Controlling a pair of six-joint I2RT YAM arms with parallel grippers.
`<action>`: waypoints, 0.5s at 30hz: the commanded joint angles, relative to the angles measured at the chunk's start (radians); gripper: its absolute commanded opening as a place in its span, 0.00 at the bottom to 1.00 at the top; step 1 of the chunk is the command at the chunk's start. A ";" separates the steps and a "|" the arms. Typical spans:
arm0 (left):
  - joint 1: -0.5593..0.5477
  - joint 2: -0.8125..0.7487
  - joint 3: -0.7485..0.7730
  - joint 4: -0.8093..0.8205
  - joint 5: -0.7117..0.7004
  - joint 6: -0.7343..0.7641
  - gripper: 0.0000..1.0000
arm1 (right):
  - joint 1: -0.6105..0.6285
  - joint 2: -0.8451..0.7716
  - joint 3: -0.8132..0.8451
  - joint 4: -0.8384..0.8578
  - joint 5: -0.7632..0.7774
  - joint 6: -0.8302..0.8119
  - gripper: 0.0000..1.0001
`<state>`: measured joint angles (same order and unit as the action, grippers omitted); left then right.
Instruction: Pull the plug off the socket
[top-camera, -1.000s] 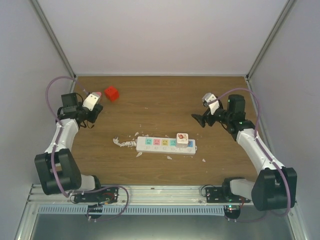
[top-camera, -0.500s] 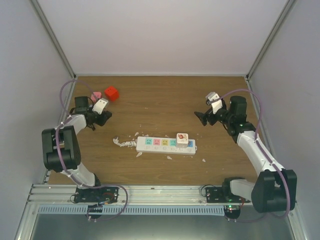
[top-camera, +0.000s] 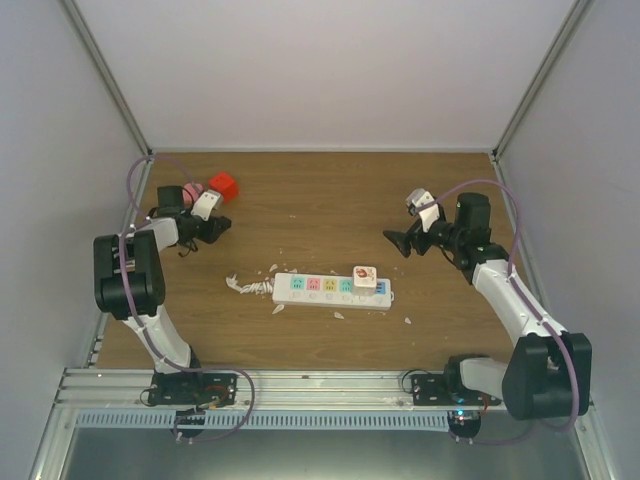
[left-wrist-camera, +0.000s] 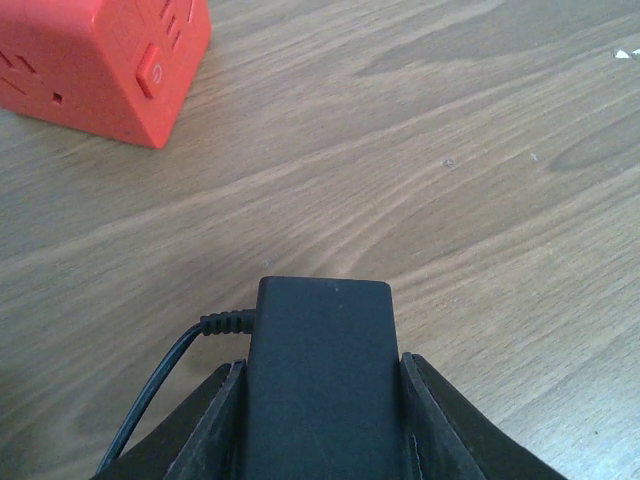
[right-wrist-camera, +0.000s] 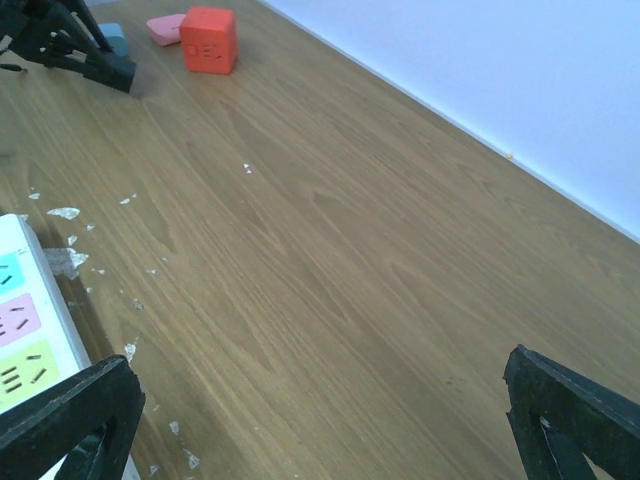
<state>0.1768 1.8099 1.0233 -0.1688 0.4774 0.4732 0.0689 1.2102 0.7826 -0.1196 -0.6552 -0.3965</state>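
Observation:
The socket (top-camera: 331, 290), a long white power strip with pastel outlet faces, lies mid-table. A white plug (top-camera: 363, 276) with a red mark sits in its right end. The strip's end shows at the left edge of the right wrist view (right-wrist-camera: 22, 330); the plug is out of that view. My left gripper (top-camera: 213, 229) is far left near the back, shut on a black adapter (left-wrist-camera: 318, 380) with a thin cord, low over the wood. My right gripper (top-camera: 400, 241) is open and empty, to the right of and behind the strip, its fingers (right-wrist-camera: 70, 420) wide apart.
A red cube (top-camera: 223, 186) stands at the back left, just beyond the left gripper, also in the left wrist view (left-wrist-camera: 90, 60). A pink piece (top-camera: 190, 192) lies beside it. White scraps (top-camera: 246, 285) litter the wood around the strip's left end. Walls enclose the table.
The left arm has moved in from the left wall and its gripper has come down, closer to the red cube. The right gripper has barely moved. The strip and plug are unmoved.

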 joint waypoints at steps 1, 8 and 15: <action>-0.007 0.023 0.043 0.022 0.048 -0.021 0.33 | -0.003 -0.001 -0.024 0.011 -0.051 -0.013 1.00; -0.008 0.046 0.082 -0.037 0.059 0.001 0.61 | -0.003 -0.003 -0.027 -0.012 -0.118 -0.058 0.99; -0.010 -0.024 0.096 -0.094 0.109 0.022 0.79 | -0.002 0.043 0.004 -0.127 -0.205 -0.215 1.00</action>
<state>0.1738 1.8439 1.0924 -0.2302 0.5304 0.4782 0.0689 1.2182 0.7650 -0.1509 -0.7868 -0.4870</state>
